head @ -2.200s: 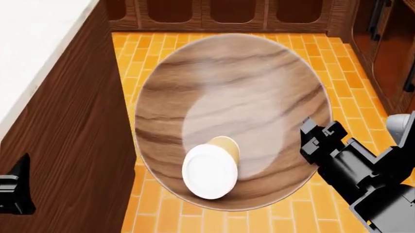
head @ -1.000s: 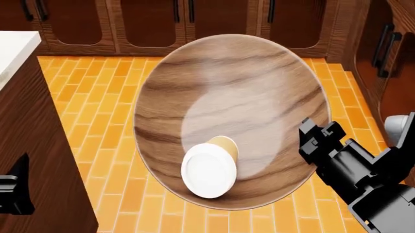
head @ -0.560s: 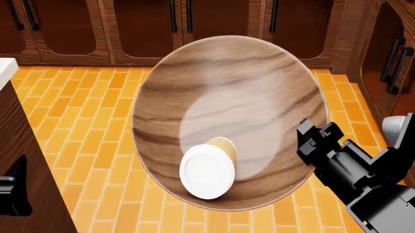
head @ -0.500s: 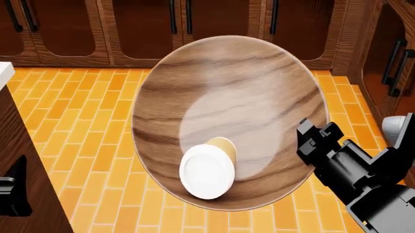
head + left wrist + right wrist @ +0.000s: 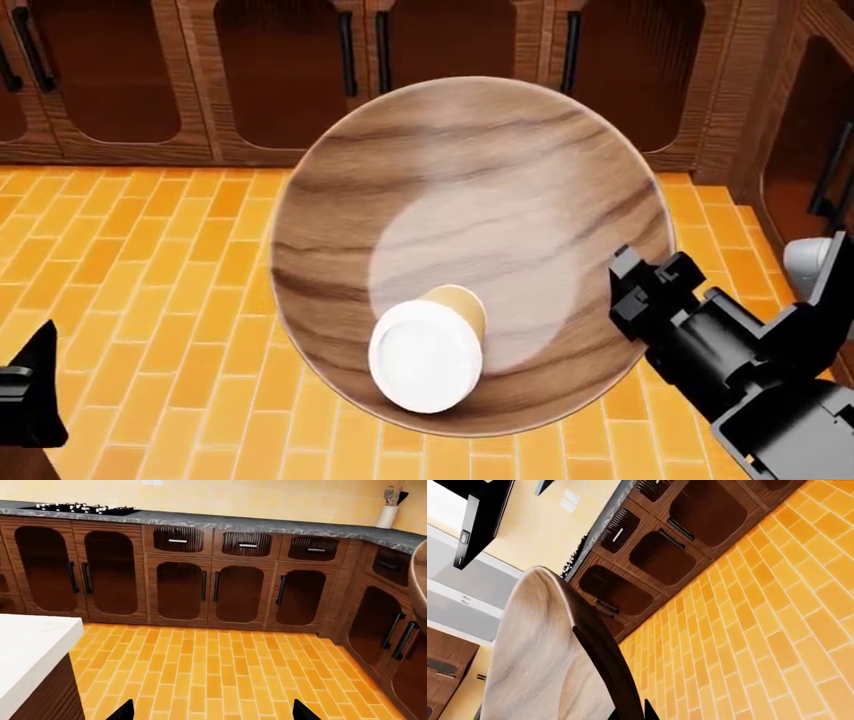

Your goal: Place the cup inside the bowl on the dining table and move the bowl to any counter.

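The wooden bowl [image 5: 467,200] hangs in the air over the orange floor, filling the middle of the head view. My right gripper [image 5: 643,292] is shut on its right rim. In the right wrist view that dark rim [image 5: 597,650] runs between the fingertips of the right gripper [image 5: 627,714]. The tan cup [image 5: 430,352] lies on its side inside the bowl, white lid towards the camera. My left gripper [image 5: 212,714] is open with only floor between its tips, low at the left edge [image 5: 27,400]. The dining table [image 5: 27,645] shows one white corner. The black counter [image 5: 267,526] runs along the far wall.
Dark wood cabinets [image 5: 200,590] with black handles stand under the counter and turn the corner at the right [image 5: 393,630]. A hob [image 5: 80,509] and a white utensil holder [image 5: 387,514] sit on the counter. Orange brick floor [image 5: 147,280] lies in between.
The head view has swung away from the dining table, which has slid out at the left. The cabinets are nearer. Bowl, cup and right gripper keep the same pose.
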Controlling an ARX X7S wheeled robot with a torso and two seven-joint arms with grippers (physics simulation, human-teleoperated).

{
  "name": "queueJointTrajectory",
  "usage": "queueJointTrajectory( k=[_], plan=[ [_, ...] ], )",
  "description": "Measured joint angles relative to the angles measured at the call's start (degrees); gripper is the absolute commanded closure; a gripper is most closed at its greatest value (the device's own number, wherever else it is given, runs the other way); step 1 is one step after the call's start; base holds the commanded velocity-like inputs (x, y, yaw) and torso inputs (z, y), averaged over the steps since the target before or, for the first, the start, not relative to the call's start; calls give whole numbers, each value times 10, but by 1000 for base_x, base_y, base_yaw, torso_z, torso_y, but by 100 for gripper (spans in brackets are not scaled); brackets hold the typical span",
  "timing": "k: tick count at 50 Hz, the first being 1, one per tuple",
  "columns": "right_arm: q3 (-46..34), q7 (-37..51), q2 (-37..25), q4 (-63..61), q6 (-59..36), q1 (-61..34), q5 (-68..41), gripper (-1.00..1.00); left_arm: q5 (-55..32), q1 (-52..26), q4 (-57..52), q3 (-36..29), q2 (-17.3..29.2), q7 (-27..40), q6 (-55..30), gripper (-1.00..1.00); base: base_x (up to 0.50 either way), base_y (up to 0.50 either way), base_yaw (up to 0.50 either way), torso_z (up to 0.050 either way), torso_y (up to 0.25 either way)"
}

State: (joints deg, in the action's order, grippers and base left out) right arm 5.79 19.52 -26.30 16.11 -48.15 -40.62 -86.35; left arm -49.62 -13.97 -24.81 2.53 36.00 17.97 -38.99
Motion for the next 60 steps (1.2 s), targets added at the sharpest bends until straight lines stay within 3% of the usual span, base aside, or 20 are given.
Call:
queueJointTrajectory(
  k=[60],
  plan=[
    [-1, 0, -2, -12, 7, 16, -9, 100, 10, -5, 5, -20, -6, 1, 8, -100, 500, -1, 0, 0, 1]
  ],
)
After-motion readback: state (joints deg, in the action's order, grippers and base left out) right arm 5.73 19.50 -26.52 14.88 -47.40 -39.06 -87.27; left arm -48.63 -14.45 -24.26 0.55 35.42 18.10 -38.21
